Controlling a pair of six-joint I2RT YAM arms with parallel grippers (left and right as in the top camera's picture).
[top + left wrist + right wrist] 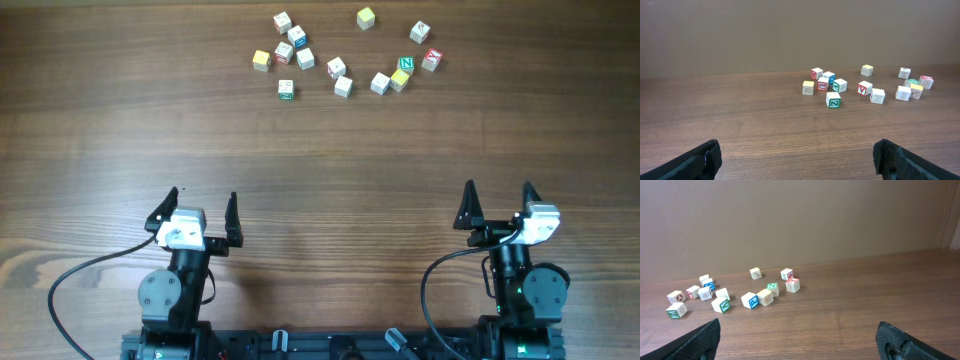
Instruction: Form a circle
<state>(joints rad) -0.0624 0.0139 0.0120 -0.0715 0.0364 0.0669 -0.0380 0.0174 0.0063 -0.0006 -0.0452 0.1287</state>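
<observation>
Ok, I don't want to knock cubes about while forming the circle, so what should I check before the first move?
1. Open, empty left pincer: ok.
2. Open, empty right pincer: ok.
3. Circle formed by the letter cubes: not ok; they lie scattered on the far part of the table.
4. No cube stacked on another: ok.
5. Finger room around the green N cube: not ok; the yellow cube sits tight beside it.
6. Whether those two touch: cannot tell.
</observation>
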